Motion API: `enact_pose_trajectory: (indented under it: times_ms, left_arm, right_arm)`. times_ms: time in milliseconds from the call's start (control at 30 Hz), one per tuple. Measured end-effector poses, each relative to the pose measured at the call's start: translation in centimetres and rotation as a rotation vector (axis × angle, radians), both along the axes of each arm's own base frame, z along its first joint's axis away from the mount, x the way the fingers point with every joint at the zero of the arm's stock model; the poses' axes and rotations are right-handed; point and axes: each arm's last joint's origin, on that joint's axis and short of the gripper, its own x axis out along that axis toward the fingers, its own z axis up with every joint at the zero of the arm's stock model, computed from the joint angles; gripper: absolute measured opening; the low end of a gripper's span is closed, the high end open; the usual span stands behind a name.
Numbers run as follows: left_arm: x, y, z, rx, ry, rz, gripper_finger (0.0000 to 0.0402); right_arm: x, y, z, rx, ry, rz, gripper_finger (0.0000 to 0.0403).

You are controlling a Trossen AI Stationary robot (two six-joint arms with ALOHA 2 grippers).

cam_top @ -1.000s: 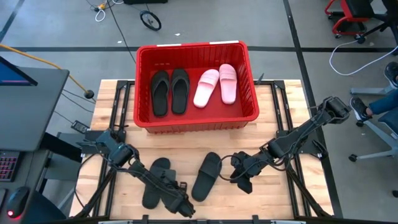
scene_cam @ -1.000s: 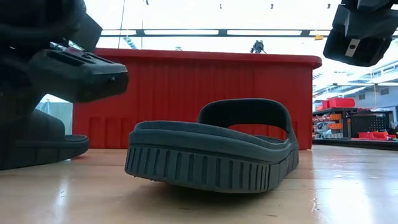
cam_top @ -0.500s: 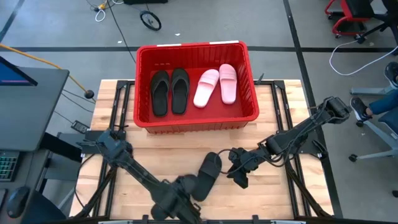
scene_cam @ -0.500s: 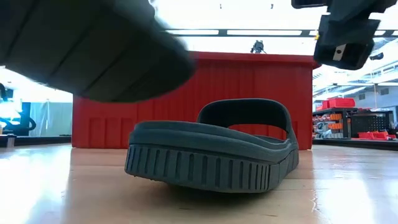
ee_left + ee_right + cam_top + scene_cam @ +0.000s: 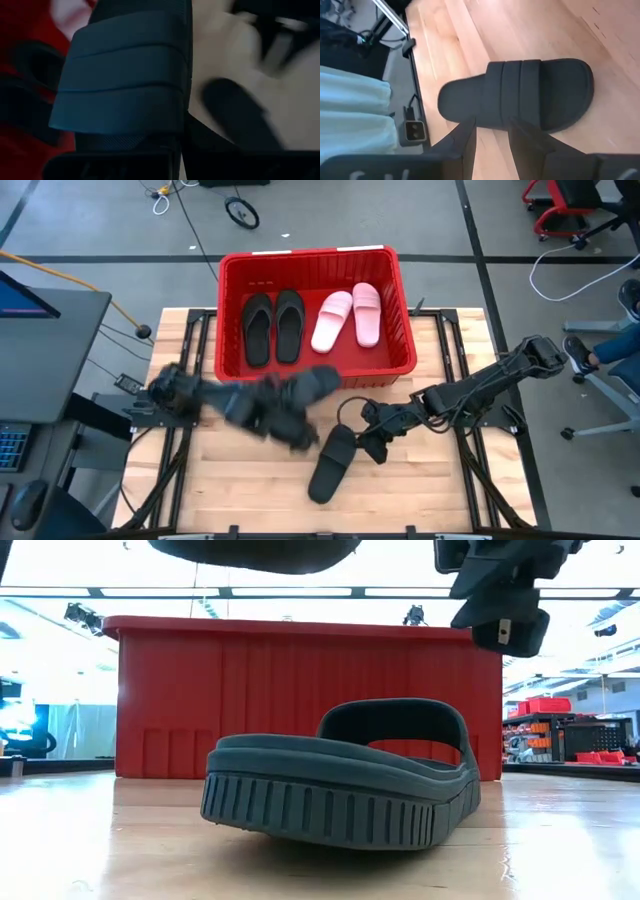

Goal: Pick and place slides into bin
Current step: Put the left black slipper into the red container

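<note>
The red bin (image 5: 228, 320) stands at the table's far middle with two black slides (image 5: 273, 326) and two pink slides (image 5: 347, 316) lying flat inside. My left gripper (image 5: 282, 418) is shut on a black slide (image 5: 312, 385), held in the air just near of the bin's front wall; it is blurred. Its strap fills the left wrist view (image 5: 125, 75). Another black slide (image 5: 332, 463) rests sole-down on the table. My right gripper (image 5: 370, 442) is open, just right of that slide and above it (image 5: 492, 137). My left gripper holds the black slide lifted clear of the table, its strap (image 5: 125, 100) just ahead of the fingers. The place of contact is hidden by the slide itself and by blur, so the part and kind of hold cannot be told.
The bin's front wall (image 5: 300, 700) rises right behind the slide on the table. Bare wooden tabletop (image 5: 420, 490) lies near and right of the slide. A person's leg (image 5: 600, 355) shows off the table's right edge.
My left gripper has lifted a black slide off the near left of the table and swung it fast up and toward the far edge, to the bin's front wall. My right gripper has moved toward the table's left, closer to the slide that stays on the table.
</note>
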Motion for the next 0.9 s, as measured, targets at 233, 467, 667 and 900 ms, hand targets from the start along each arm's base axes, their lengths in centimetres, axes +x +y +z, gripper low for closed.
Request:
enact_pose_trajectory:
  times_ms: [233, 467, 667, 900]
  left_arm:
    - [1.0, 10.7, 1.2, 0.187, 0.173, -0.039, 0.0012]
    - [1.3, 19.7, -0.9, 0.102, 0.351, -0.145, 0.0012]
    - [1.0, 23.8, -7.7, 0.007, 0.585, -0.216, 0.0012]
    - [0.7, 24.9, -16.2, -0.152, 0.597, -0.304, 0.0012]
  right_arm:
    - [0.9, 0.4, 2.1, 0.133, -0.19, -0.003, 0.0115]
    - [-0.5, -1.4, 7.3, 0.158, -0.519, -0.013, 0.0105]
    - [-4.3, -5.4, 12.2, -0.018, -0.779, -0.097, 0.01]
    - [-8.5, -9.0, 15.3, -0.247, -0.965, -0.198, 0.01]
